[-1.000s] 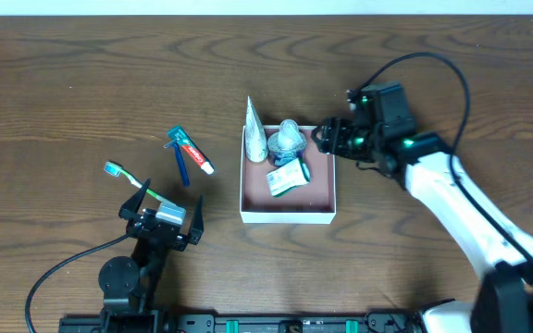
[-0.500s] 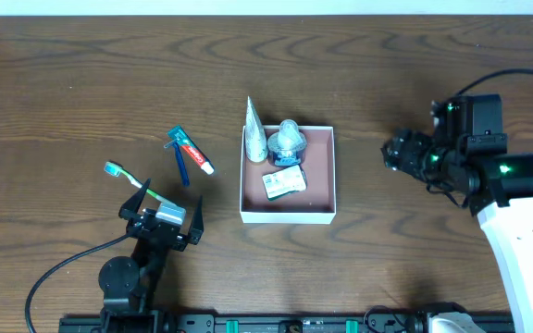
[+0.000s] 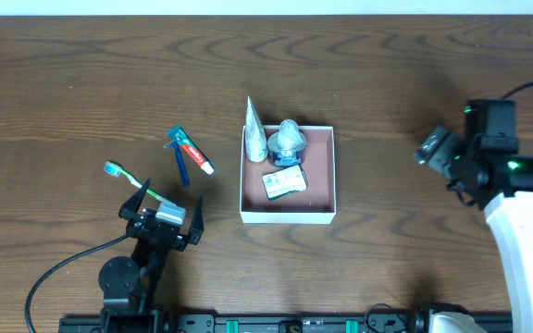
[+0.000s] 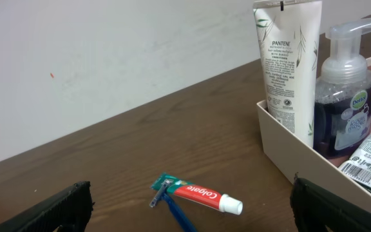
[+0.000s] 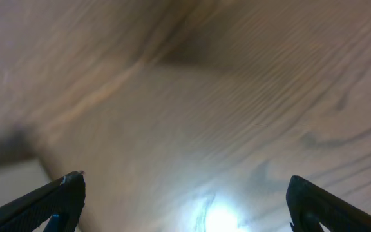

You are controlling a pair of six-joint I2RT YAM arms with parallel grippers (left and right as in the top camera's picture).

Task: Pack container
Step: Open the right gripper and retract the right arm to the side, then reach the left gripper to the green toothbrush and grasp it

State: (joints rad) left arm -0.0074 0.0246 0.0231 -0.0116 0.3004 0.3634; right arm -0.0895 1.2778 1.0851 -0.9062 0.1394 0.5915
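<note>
The container (image 3: 289,216) sits mid-table with 3 items inside, while the toothpaste (image 3: 195,153), razor (image 3: 181,167) and toothbrush (image 3: 126,175) wait outside on its left. The right gripper (image 3: 436,148), well apart, looks spread and empty, though its view is blurred. The left gripper (image 3: 170,196), spread and empty near the toothbrush, should grasp it next.

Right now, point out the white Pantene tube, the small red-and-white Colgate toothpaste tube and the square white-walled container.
white Pantene tube (image 4: 288,71), left wrist view, printed body.
red-and-white Colgate toothpaste tube (image 4: 201,193), left wrist view, red label.
square white-walled container (image 3: 288,218), overhead view, white wall nearest the arm bases.
</note>
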